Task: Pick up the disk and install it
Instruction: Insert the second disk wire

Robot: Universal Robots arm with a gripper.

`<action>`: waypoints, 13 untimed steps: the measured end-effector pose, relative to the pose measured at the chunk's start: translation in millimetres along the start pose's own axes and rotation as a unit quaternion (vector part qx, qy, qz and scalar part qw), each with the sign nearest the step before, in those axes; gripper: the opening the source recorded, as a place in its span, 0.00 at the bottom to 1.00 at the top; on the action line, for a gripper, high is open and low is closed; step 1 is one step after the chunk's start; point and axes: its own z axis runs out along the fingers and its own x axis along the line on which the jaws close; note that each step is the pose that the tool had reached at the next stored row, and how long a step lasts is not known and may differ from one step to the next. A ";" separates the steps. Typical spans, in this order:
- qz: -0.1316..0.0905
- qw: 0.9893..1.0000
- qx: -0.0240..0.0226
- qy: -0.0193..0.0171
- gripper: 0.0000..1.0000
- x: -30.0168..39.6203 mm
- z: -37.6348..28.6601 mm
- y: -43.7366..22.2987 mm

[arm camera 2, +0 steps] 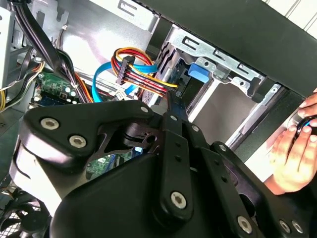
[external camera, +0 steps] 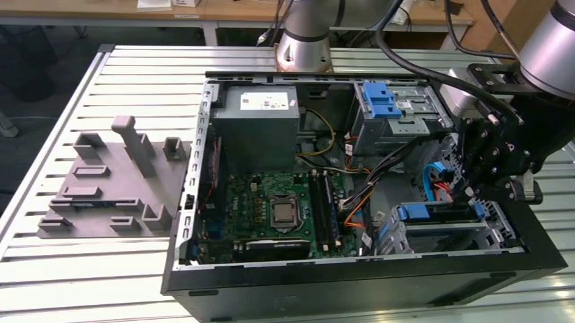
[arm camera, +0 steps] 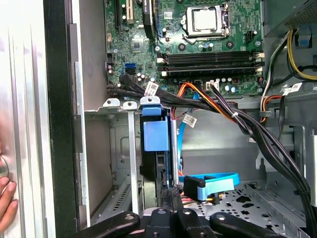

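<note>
The disk [external camera: 438,211] sits edge-on in the drive cage [external camera: 458,235] at the front corner of the open computer case, on the exterior view's right. Its blue carrier bracket [arm camera: 154,135] faces the motherboard and also appears in the second wrist view [arm camera 2: 201,70]. My gripper [external camera: 462,195] hangs just over the disk's right end in the exterior view. In both wrist views the fingertips [arm camera: 169,191] [arm camera 2: 173,99] are pressed together against that end of the disk. I cannot see whether they pinch it.
The case holds a grey power supply [external camera: 260,128], a motherboard [external camera: 279,208] and a blue latch [external camera: 382,101]. A blue cable [arm camera: 210,180] and coloured wires [arm camera 2: 141,72] lie close to the fingers. A person's hand [arm camera 2: 292,153] rests outside the case wall. A grey fixture [external camera: 108,182] stands on the table.
</note>
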 end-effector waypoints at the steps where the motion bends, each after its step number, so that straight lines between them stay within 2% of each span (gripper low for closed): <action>1: 0.000 1.000 0.000 0.000 0.11 0.0 0.0 0.0; 5: 0.000 1.000 0.000 0.000 0.11 0.1 -1.1 1.2; 10: 0.000 1.000 0.000 0.000 0.11 0.5 -9.0 2.1; 13: 0.000 1.000 0.001 0.000 0.11 1.7 -9.1 7.7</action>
